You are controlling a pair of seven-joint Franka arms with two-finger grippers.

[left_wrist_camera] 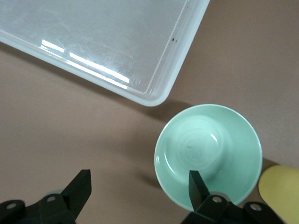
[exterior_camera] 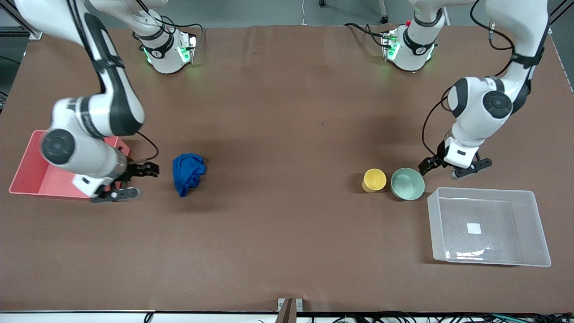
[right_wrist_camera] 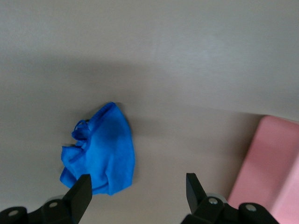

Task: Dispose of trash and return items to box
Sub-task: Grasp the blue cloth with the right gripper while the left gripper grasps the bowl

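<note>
Nothing has been put away yet, and both arms are poised near their targets. The right gripper [exterior_camera: 130, 181] hangs with fingers spread and nothing in them over the bench between the pink bin [exterior_camera: 31, 172] and the blue wad [exterior_camera: 188, 173]. The wad lies crumpled on the bench toward the right arm's end, just beside the bin. To do this step well, I judge the right gripper should move over the wad's bulk, come down with its jaws straddling the thickest fold, and close fully, since thin wrinkly material can slip out of a shallow pinch.

The left gripper [exterior_camera: 455, 167] is likewise released, hovering just beside the mint-green bowl [exterior_camera: 407, 183]; in the left wrist view one finger overlaps the bowl's [left_wrist_camera: 208, 154] rim. A rim pinch, one finger inside and one outside, looks like the sound approach. The yellow cup [exterior_camera: 374, 180] stands touching or nearly touching the bowl, so it could get nudged. The clear tub [exterior_camera: 489, 226], empty apart from its white label [exterior_camera: 474, 228], sits near the left arm's end, nearer the front edge than the bowl.

The bench [exterior_camera: 287, 112] is covered in plain brown matte sheeting. Cables run along its front edge.
</note>
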